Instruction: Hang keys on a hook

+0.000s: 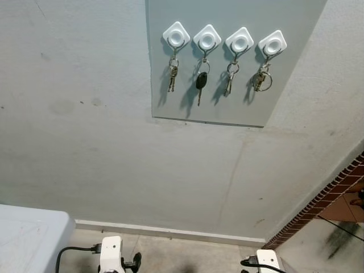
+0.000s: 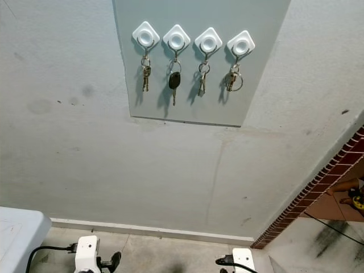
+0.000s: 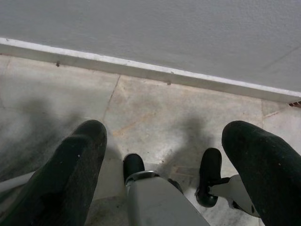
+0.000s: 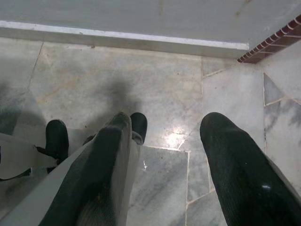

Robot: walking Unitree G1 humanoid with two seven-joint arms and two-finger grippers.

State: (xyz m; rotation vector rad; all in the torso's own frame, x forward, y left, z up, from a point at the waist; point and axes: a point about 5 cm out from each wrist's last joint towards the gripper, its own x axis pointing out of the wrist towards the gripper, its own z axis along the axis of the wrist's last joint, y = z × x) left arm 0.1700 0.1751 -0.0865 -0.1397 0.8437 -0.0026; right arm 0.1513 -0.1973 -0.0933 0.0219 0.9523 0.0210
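A grey panel (image 1: 227,108) on the wall carries a row of white diamond-shaped hooks. Keys hang from each: a small silver bunch (image 1: 172,74) on the leftmost hook (image 1: 176,37), a black-headed key (image 1: 201,82), another silver bunch (image 1: 230,79), and a bunch on a large ring (image 1: 261,78) on the rightmost hook (image 1: 272,45). Both arms hang low, far below the panel, left arm (image 1: 111,253) and right arm (image 1: 264,261). My left gripper (image 3: 165,132) and right gripper (image 4: 168,121) point down at the floor, fingers apart and holding nothing.
A white surface (image 1: 28,239) juts in at lower left. A red brick edge (image 1: 330,199) runs diagonally at the right. A pale baseboard (image 1: 170,232) meets a marble tile floor (image 4: 117,70). My black feet (image 3: 134,165) stand close to the wall.
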